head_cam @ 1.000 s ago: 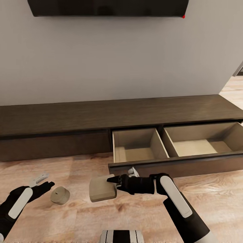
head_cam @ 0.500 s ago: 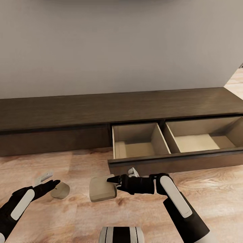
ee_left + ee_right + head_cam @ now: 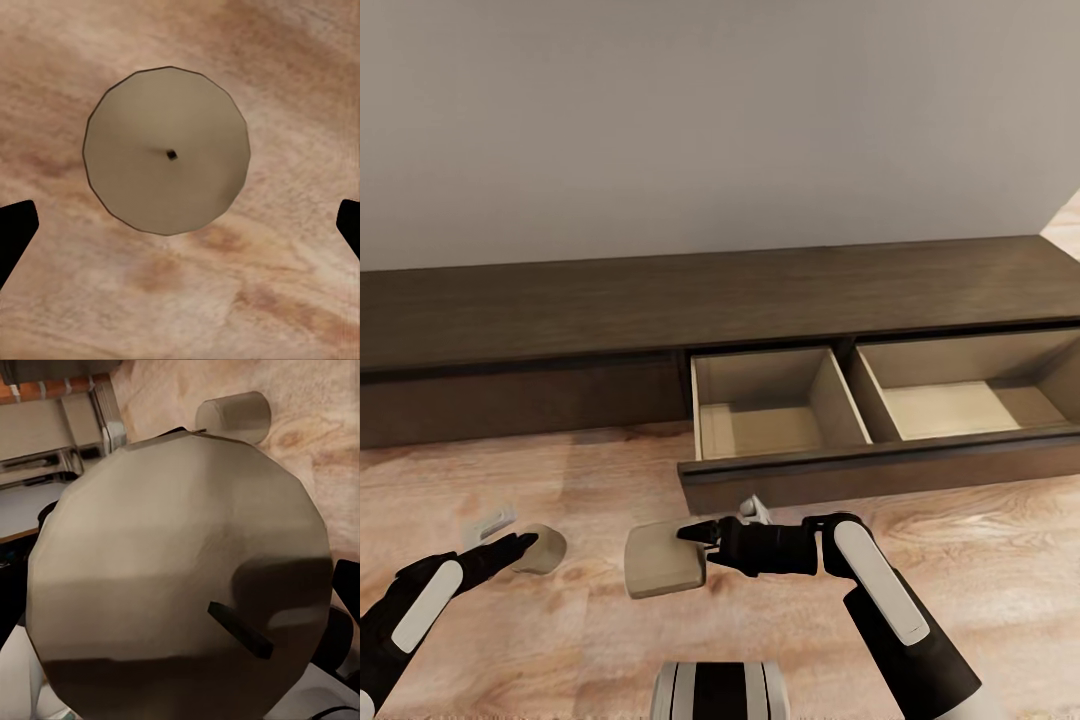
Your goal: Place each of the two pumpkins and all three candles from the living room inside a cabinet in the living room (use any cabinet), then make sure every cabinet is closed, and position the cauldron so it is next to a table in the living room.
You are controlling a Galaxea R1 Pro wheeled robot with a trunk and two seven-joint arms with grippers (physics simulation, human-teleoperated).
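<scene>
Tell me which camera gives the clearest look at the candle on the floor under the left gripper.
The left wrist view: the floor candle sits whole, seen top-down with its wick, on bare floor between the open left gripper fingertips. The head view shows it small, partly behind that gripper. The right wrist view shows it small behind the held candle.

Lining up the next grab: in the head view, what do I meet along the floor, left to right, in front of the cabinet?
left gripper → candle on the floor → candle held by the right gripper → right gripper, with the cabinet's open drawer behind it.
</scene>
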